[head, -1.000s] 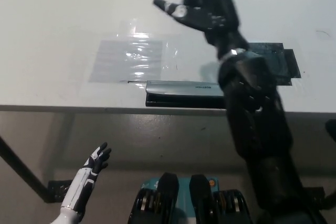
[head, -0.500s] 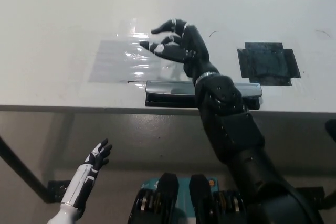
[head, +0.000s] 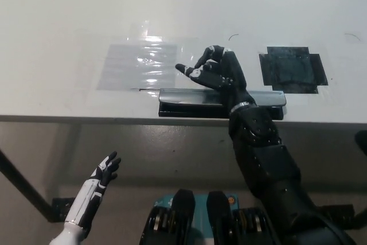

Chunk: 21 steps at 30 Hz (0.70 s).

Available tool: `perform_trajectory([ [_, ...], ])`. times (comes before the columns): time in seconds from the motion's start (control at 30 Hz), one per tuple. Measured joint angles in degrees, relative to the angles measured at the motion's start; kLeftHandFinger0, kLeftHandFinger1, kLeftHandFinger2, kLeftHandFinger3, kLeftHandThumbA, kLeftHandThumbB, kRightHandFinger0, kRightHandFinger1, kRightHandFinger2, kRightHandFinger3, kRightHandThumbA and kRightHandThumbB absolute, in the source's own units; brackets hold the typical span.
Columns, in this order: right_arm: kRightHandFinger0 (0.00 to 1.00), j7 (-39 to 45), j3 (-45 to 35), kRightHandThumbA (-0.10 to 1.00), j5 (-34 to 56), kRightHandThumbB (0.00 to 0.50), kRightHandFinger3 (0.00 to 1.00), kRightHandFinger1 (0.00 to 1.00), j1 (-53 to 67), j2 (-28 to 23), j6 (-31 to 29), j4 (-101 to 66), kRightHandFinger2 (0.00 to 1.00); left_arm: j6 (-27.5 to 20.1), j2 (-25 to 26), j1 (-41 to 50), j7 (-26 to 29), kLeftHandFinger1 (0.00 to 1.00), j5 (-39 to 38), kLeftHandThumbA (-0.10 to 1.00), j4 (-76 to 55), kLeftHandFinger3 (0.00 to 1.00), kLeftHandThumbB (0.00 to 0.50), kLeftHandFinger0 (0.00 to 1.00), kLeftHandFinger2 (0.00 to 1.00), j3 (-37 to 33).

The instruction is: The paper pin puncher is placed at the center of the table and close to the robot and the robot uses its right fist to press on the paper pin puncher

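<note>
The black right hand (head: 217, 74) hovered, fingers apart, seemingly just above the paper pin puncher (head: 195, 102) at the worktop's (head: 57, 27) near edge; curling into a fist first would help; the white left hand (head: 104, 171) rested below, fingers apart.

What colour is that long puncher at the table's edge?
The paper pin puncher is silver-grey on top, black underneath; head view.

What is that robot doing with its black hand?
The robot's black right hand is over the paper pin puncher, the long bar lying at the near edge of the white table. It means to press it with a fist, but its fingers are only loosely curled, not a fist yet. The white left hand hangs open below the table edge. A clear plastic sheet and a dark square patch lie nearby.
</note>
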Motion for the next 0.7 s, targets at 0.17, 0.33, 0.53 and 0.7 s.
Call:
perform_trajectory([
  [0.17,0.04,0.79,-0.62,1.0,0.23,0.209,0.24,0.1,1.41,0.01,-2.41,0.18,0.33,0.04,0.21,-0.01,0.01,1.0,0.2,1.0,-0.09,1.0,0.366,1.0,1.0,0.0],
  [0.33,0.01,1.48,-1.91,1.0,0.55,0.231,0.15,0.08,1.2,0.27,-6.61,5.3,0.33,0.03,0.23,-0.02,0.02,1.0,0.59,1.0,-0.08,1.0,0.35,1.0,1.0,-0.01],
  [0.53,0.0,1.65,-2.0,1.0,0.18,0.185,0.08,0.01,-0.57,0.25,-10.98,12.64,0.27,0.03,0.24,0.0,0.01,1.0,0.81,1.0,-0.04,1.0,0.374,1.0,1.0,-0.01],
  [0.7,0.0,1.62,-1.23,1.0,-0.55,0.218,0.16,0.0,-1.36,0.26,-13.85,16.27,0.29,0.02,0.23,0.53,0.01,1.0,0.81,1.0,-0.03,1.0,0.354,1.0,1.0,-0.05],
])
